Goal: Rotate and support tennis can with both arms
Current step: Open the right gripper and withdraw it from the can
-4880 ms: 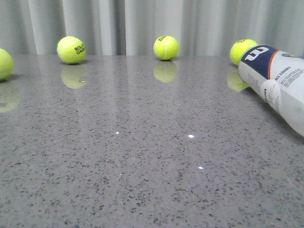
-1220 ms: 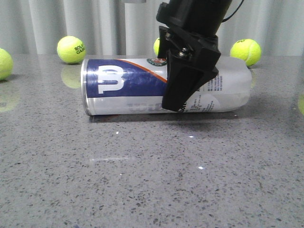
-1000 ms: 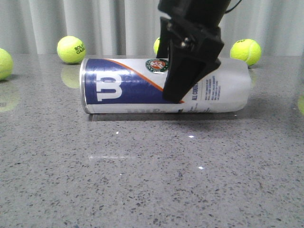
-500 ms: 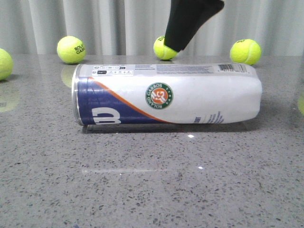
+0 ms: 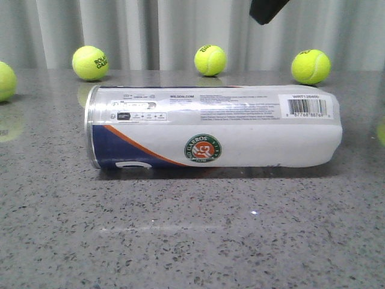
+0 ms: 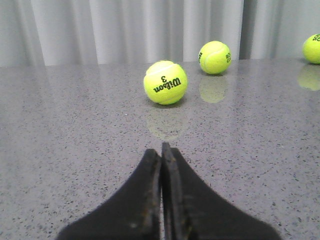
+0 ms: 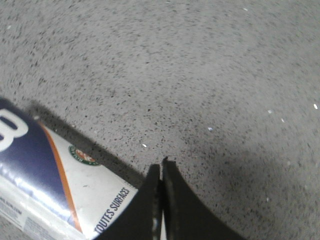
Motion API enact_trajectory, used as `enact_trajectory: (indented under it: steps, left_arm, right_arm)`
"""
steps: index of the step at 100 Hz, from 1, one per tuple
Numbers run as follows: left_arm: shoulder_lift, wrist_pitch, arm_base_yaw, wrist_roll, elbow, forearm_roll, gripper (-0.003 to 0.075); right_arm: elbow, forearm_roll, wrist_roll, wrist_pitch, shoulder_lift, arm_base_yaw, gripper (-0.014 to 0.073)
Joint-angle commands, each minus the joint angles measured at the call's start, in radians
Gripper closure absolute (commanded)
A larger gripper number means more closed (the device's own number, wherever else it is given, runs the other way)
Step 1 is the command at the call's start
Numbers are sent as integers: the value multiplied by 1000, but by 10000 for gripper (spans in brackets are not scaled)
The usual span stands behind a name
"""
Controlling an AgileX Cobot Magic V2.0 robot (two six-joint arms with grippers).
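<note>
Right claw [image 7: 161, 170] pressed together, raised clear of the long white-and-navy tennis can [image 5: 213, 127] lying sideways on the grey speckled worktop [image 5: 180, 241]. Left claw [image 6: 161, 155] pressed together, apart. Support apparently outstanding.

The white-and-navy tennis can [image 5: 213, 127] lies on its side, metal rim leftward, emblem facing forward.

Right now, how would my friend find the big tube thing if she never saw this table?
Start at the speckled grey stone table. In its middle lies a long white-and-navy cylindrical tennis can on its side, metal rim to the left. Unlike the round yellow-green tennis balls behind it, it carries an orange stripe and a round Roland Garros emblem.
</note>
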Motion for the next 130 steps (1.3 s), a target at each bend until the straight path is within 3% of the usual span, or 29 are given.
enact_trajectory:
  steps: [1,21,55,80,130]
  left_arm:
    - [-40,-82,-5,-9,46,-11,741]
    - [-40,-82,-5,-9,46,-11,741]
    - [-40,-82,-5,-9,46,-11,741]
    - [-40,-82,-5,-9,46,-11,741]
    - [-40,-82,-5,-9,46,-11,741]
  right_arm:
    - [-6,-15,93,-43,-61,-31,658]
    - [96,39,130,-150,-150,-120,658]
    - [381,79,129,-457,-371,-299,658]
    - [548,78,128,-540,-513,-397,658]
    - [969,78,128,-699,-928,-444,658]
